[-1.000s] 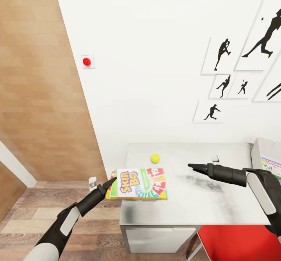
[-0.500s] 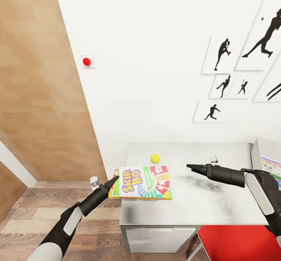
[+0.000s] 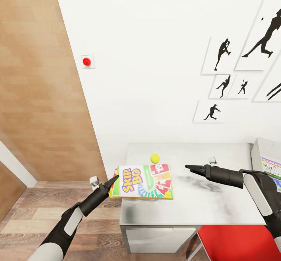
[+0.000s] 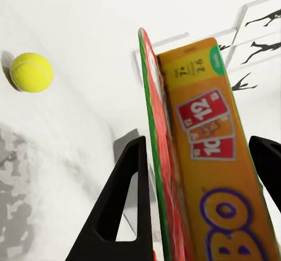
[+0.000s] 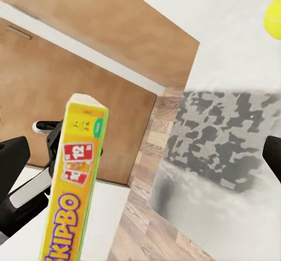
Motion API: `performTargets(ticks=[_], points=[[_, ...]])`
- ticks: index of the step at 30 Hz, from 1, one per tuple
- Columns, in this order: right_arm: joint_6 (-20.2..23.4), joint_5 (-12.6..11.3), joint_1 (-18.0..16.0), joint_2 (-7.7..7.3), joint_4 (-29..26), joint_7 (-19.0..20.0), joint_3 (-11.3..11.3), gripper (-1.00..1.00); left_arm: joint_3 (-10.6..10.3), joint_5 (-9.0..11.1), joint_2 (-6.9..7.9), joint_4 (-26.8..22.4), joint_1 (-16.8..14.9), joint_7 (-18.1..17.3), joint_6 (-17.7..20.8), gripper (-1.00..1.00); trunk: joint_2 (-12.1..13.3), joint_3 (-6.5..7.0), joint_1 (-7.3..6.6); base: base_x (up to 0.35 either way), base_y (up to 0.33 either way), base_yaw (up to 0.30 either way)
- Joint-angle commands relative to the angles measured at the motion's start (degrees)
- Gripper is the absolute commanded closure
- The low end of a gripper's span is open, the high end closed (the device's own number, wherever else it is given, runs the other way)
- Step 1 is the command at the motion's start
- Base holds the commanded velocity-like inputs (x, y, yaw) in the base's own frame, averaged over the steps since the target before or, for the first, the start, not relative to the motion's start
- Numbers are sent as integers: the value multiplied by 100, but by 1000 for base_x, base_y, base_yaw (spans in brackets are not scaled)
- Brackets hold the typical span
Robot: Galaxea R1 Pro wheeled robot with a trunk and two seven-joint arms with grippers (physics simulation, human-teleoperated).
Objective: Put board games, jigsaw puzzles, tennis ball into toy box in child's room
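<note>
Gripping the game [image 3: 145,181] by its edge, the left fingers [image 3: 114,181] are shut over the counter [image 3: 203,198]; the right fingers [image 3: 190,168] are spread, empty, near the ball [image 3: 155,158].

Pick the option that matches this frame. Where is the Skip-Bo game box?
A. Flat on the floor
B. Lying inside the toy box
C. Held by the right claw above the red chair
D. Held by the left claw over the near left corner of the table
D. The left claw grips the Skip-Bo game box at its edge, over the table corner, with the tennis ball just beyond it.
</note>
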Motion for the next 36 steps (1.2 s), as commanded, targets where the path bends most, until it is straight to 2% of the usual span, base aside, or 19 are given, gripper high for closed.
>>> performTargets(ticks=[1,11,15,24,29,36], points=[[20,23,4,20,0,30,-3,-100,9,16,-9,1,-4,-43,52,100,-12,-11,3,0,0,0],[20,68,163,441,-32,15,67,-100,11,33,-64,-35,29,-133,-85,100,-12,-11,3,0,0,0],[20,78,237,521,-49,13,111,-100,15,45,-71,-74,48,-134,-198,100,-12,-11,3,0,0,0],[20,84,294,582,-57,6,148,-100,34,64,-152,-113,53,-33,-308,100,-12,-11,3,0,0,0],[20,85,308,601,-59,4,160,-100,48,70,-239,-125,39,203,-360,100,-12,-11,3,0,0,0],[20,85,312,605,-60,3,161,-100,55,73,-292,-131,20,356,-461,100,-12,-11,3,0,0,0]])
